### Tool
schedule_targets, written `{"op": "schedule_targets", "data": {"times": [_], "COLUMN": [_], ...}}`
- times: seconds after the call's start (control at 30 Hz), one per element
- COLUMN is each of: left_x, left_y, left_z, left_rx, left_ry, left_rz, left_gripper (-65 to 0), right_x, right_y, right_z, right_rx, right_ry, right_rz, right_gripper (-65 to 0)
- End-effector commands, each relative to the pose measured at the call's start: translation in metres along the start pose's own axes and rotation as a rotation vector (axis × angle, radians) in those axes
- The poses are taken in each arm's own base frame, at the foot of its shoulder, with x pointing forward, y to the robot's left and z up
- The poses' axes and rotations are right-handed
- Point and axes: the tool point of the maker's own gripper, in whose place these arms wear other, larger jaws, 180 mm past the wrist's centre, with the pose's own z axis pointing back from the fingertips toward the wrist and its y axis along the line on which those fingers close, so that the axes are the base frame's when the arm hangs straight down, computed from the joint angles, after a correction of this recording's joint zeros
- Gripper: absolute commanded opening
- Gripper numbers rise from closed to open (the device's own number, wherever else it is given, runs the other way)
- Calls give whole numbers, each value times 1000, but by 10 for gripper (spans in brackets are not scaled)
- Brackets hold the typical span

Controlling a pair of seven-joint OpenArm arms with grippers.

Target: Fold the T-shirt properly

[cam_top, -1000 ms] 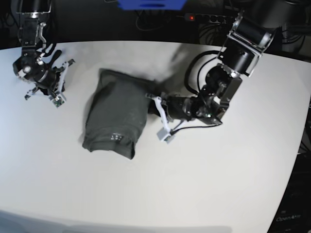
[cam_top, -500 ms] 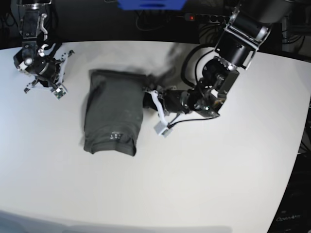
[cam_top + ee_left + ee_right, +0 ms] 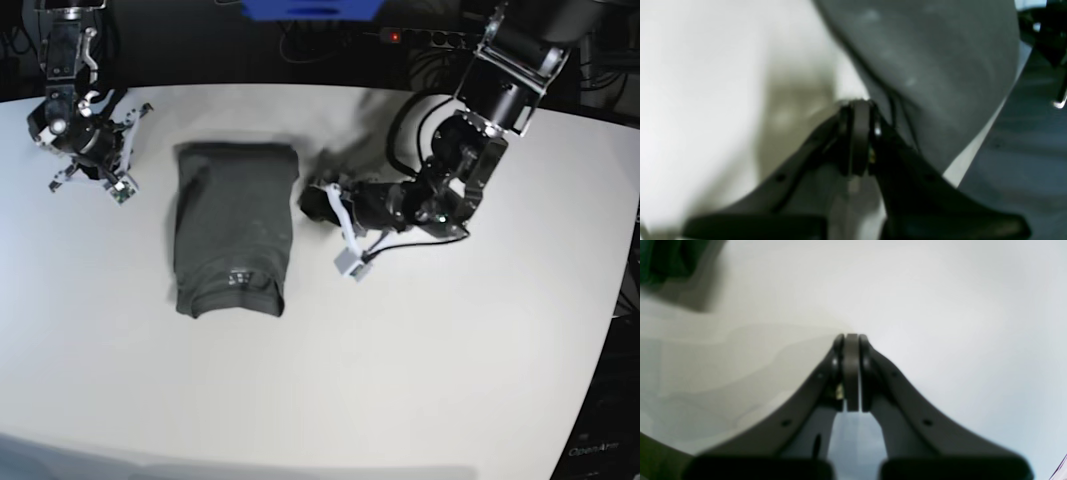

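Observation:
The T-shirt (image 3: 232, 230) is dark grey and lies folded into a narrow upright rectangle left of the table's middle, with a small pale label mark near its front end. My left gripper (image 3: 309, 202) is shut and empty, raised above the table just right of the shirt's upper right edge. In the left wrist view its closed tips (image 3: 857, 108) show at the border of the T-shirt (image 3: 927, 63). My right gripper (image 3: 92, 170) stays at the far left of the table, away from the cloth. It is shut (image 3: 850, 340) over bare white tabletop.
The white table (image 3: 400, 380) curves away at the right and ends at the front. Beyond its far edge, against a dark background, lie black cables, a power strip with a red light (image 3: 396, 37) and a blue object (image 3: 310, 8).
The shirt slid left and straightened into a neater rectangle. My left gripper drew back right off its edge. My right arm shifted slightly up and left, then held still.

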Motion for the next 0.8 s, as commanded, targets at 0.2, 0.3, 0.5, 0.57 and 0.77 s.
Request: {"op": "schedule_targets", "data": {"times": [0.2,0.3,0.5,0.57,0.77], "left_x": [30,33,33,33,24], "left_y": [-6,-9,-10,-10,-19], "left_z": [31,33,33,33,44], "left_rx": [-47,-55,-58,-58,-66], "left_ry": [-99,-107,-108,-107,-114], "left_rz": [-26,-32,-34,-33,-68], "left_gripper": [-633,-633,-633,-633,-633], "right_x": [-24,-25,-29,-29,-52], "right_y": [-12,-12,-8,-9,-25], "right_z": [6,8,10,10,20], "right_rx": [-33,-34,-30,-31,-76], "right_ry": [72,71,78,79,110], "right_rz": [-9,-7,-2,-3,-62], "right_gripper": [-649,-649,-649,-649,-649]}}
